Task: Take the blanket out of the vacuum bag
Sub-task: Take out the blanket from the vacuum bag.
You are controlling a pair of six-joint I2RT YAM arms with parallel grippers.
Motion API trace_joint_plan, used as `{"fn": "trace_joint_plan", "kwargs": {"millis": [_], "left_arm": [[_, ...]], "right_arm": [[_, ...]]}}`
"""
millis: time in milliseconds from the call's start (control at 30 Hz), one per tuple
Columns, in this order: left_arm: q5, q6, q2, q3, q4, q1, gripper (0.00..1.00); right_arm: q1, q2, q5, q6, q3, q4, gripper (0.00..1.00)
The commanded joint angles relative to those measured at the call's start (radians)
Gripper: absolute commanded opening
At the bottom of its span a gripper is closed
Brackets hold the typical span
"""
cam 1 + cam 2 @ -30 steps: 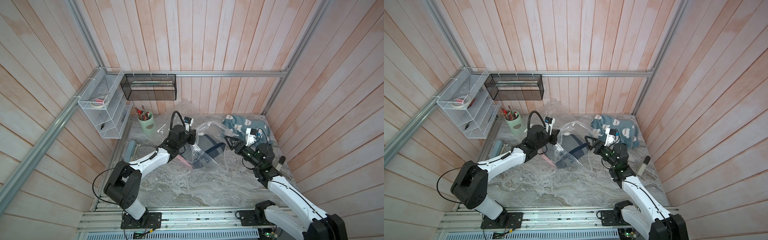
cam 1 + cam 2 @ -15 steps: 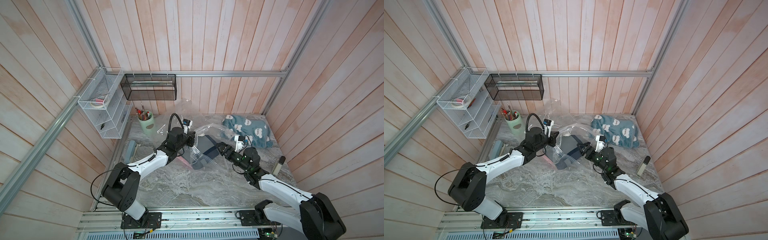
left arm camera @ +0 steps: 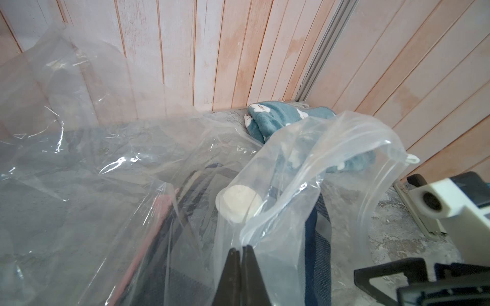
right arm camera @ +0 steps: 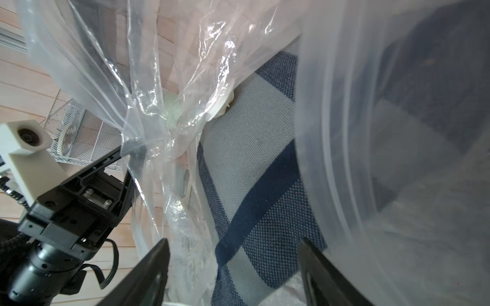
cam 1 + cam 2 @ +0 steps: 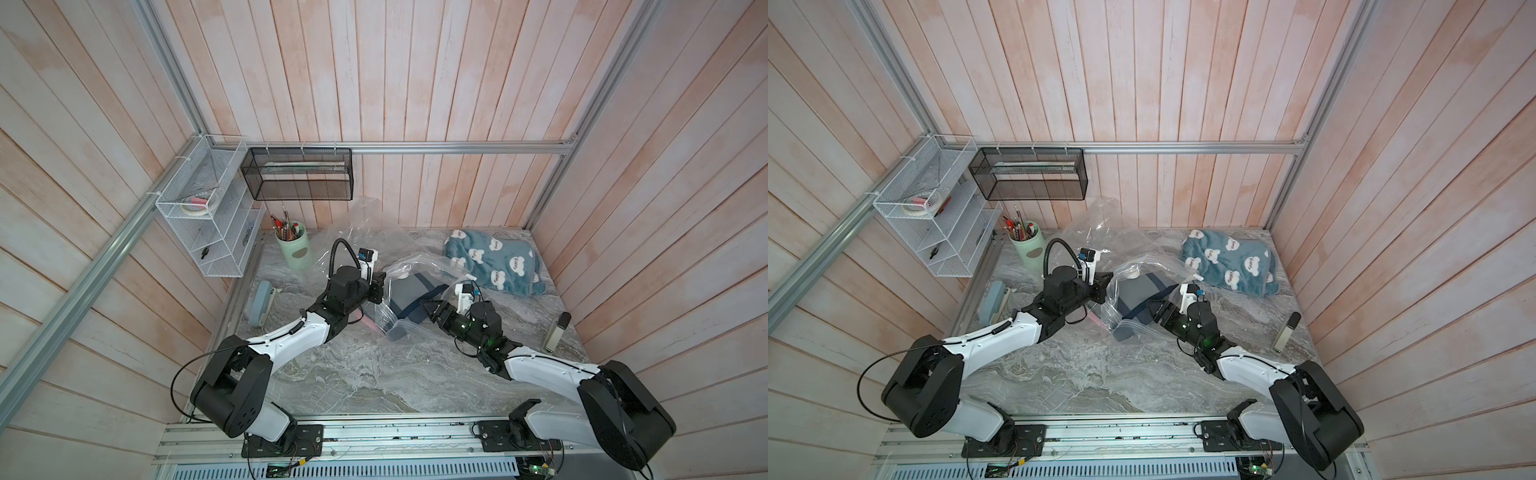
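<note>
The vacuum bag (image 5: pixel 419 264) (image 5: pixel 1154 259) is clear crinkly plastic, lying mid-table with its mouth gaping toward the right arm. Its round white valve (image 3: pixel 240 202) (image 4: pixel 220 104) and small white slider clip (image 3: pixel 413 159) both show. Inside lies the blanket (image 5: pixel 409 291) (image 5: pixel 1138 291) (image 4: pixel 252 148), grey with navy stripes. My left gripper (image 5: pixel 384 279) (image 3: pixel 241 249) is shut on a fold of the bag's plastic just below the valve and holds it up. My right gripper (image 5: pixel 428 309) (image 4: pixel 234 241) is open inside the bag's mouth, its fingers either side of the blanket's near edge.
A teal fleece with white bears (image 5: pixel 494 262) lies at the back right. More loose clear plastic (image 5: pixel 365 220) rests against the back wall. A green pen cup (image 5: pixel 293 249), a grey-blue stapler (image 5: pixel 261 302), a small white and black stick (image 5: pixel 557 332), and wall racks (image 5: pixel 208 224) surround the work area.
My right arm has swung left from beside the teal fleece into the bag's mouth, with its jaws narrowing slightly. The left gripper keeps its hold on the plastic, almost still.
</note>
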Motion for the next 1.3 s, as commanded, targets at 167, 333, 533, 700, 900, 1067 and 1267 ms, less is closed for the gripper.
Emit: {"fn": "trace_joint_plan", "kwargs": {"millis": [167,333,533,700,900,1067,1267], "left_arm": [[0.020,-0.040,-0.034,-0.051,0.042,0.003,0.00],[0.017,-0.044,-0.045,-0.073,0.053,0.001,0.00],[0.018,-0.061,-0.052,-0.098,0.069,-0.004,0.00],[0.023,-0.066,-0.051,-0.101,0.067,-0.010,0.00],[0.025,-0.066,-0.046,-0.095,0.062,-0.013,0.00],[0.023,-0.069,-0.040,-0.089,0.058,-0.016,0.00],[0.016,-0.069,-0.047,-0.097,0.049,-0.018,0.00]], "right_arm": [[0.054,0.080,0.011,0.042,0.001,0.044,0.76],[0.060,0.063,0.037,0.072,-0.049,0.093,0.76],[0.059,0.089,0.029,0.101,-0.073,0.140,0.76],[0.059,0.137,0.017,0.115,-0.083,0.208,0.76],[0.059,0.182,0.004,0.113,-0.066,0.244,0.76],[0.059,0.222,-0.005,0.119,-0.061,0.284,0.76],[0.059,0.254,-0.018,0.121,-0.068,0.344,0.75]]}}
